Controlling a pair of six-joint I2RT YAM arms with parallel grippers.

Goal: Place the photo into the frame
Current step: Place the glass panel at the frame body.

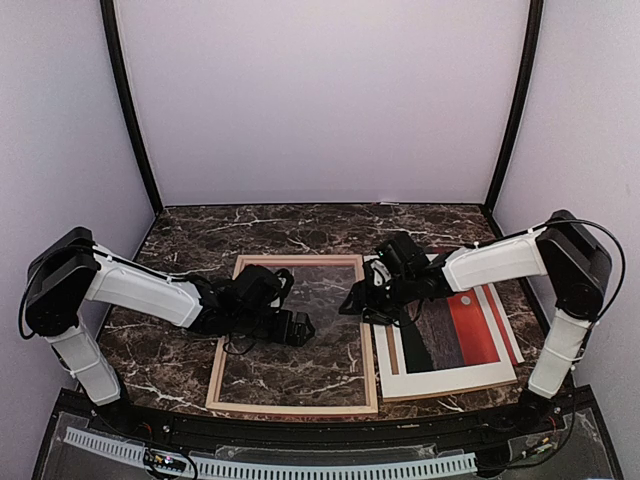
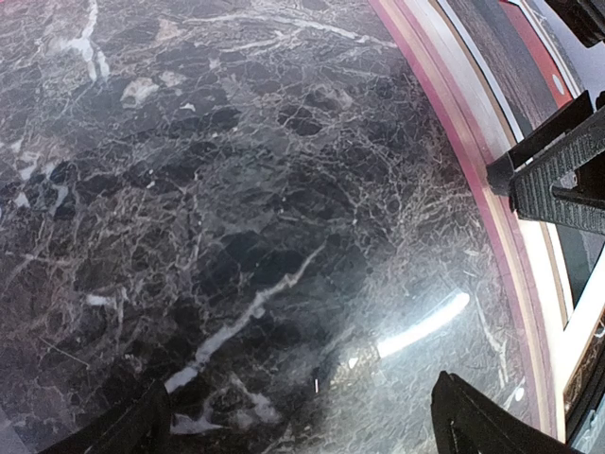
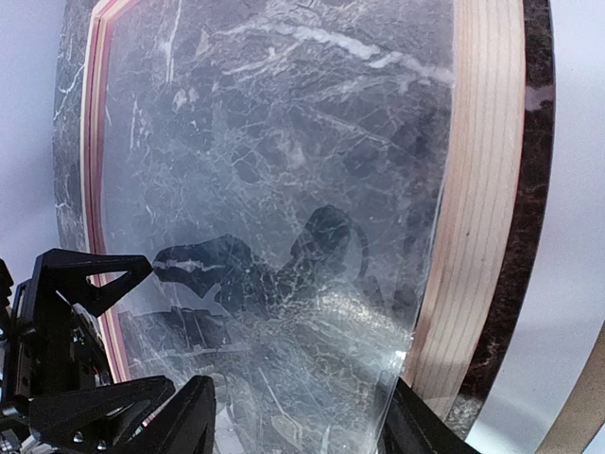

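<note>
The frame (image 1: pixel 222 340) lies flat in the middle of the table, pale wood side up, with a clear pane (image 1: pixel 320 370) in its opening. My left gripper (image 1: pixel 298 328) hovers low over the pane, jaws wide open and empty (image 2: pixel 302 426). At the frame's right rail (image 3: pixel 482 189), near its far corner, my right gripper (image 1: pixel 362 300) is partly open; its fingers (image 3: pixel 180 416) straddle the pane's edge and hold nothing. The photo (image 1: pixel 470 325), red and dark grey with a white border, lies face up to the right of the frame, partly under the right arm.
A brown board (image 1: pixel 450 393) shows under the photo's near edge. The two grippers are close together over the frame; each appears in the other's wrist view, the right gripper (image 2: pixel 558 170) and the left gripper (image 3: pixel 76 312). Light walls surround the dark marble table (image 1: pixel 180 240).
</note>
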